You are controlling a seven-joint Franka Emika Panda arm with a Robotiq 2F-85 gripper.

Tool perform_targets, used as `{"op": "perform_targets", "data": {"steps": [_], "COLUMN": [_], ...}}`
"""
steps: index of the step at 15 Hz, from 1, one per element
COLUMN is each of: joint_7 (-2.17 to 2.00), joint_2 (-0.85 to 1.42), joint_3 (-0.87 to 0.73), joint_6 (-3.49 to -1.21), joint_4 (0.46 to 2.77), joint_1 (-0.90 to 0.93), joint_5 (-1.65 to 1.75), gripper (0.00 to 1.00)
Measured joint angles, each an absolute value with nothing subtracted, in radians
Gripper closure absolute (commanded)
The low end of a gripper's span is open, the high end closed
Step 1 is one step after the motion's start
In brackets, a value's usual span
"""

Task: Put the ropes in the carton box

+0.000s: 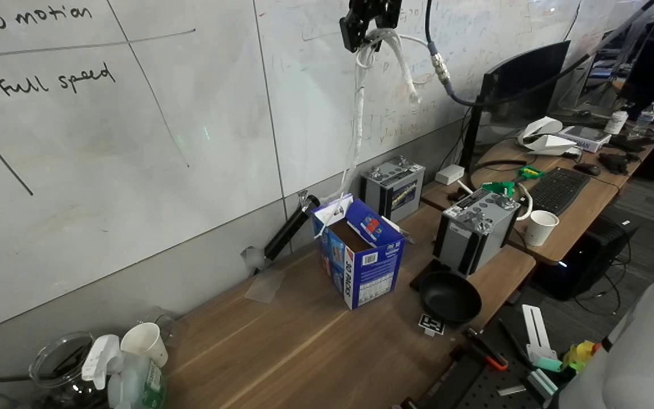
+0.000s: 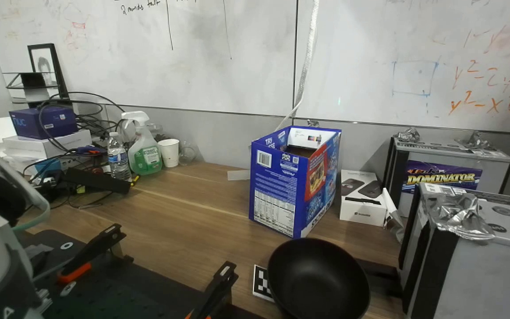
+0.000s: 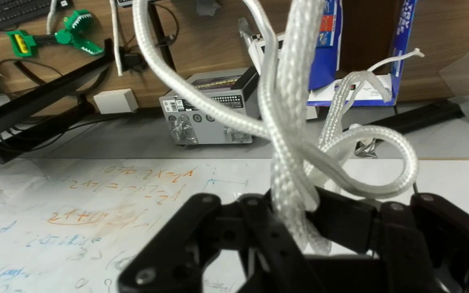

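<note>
"Gripper up high in an exterior view: what has it got?"

"White braided rope, clamped tight; one length or several, I can't tell. It hangs below to an upright blue printed cardboard carton."

"Risk?"

"Its lower end drapes over the carton's rim. Released from there, I'd expect slack to drag the rest off outside. Beneath the gripper, the carton reads '30 PACKS'; behind it, the glossy whiteboard says 'full speed'."

"Anything else?"

"In an exterior view the rope drops from the top edge, gripper unseen, behind the carton's far rim; snagged, it might tip the carton. Lower than the gripper, 'DOMINATOR' marks a grey block-shaped case."

"Wrist view?"

"Loops bulge beside the gripper; one could cling when it lets go. Ahead of it, a frayed rope end pokes past the rim. Orange handwriting appears upside down, not fully legible."
</note>
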State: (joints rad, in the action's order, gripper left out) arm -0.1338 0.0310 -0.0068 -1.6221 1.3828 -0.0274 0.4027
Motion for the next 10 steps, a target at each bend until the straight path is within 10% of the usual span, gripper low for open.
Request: {"op": "perform_targets", "data": {"steps": [10], "joint_7": [-0.139], "joint_2": [0.166], "joint_3": [-0.034], "joint_6": [-1.523], "joint_4": [1.398], "joint_1": [-0.03], "joint_5": [0.457], "gripper": [0.96]}}
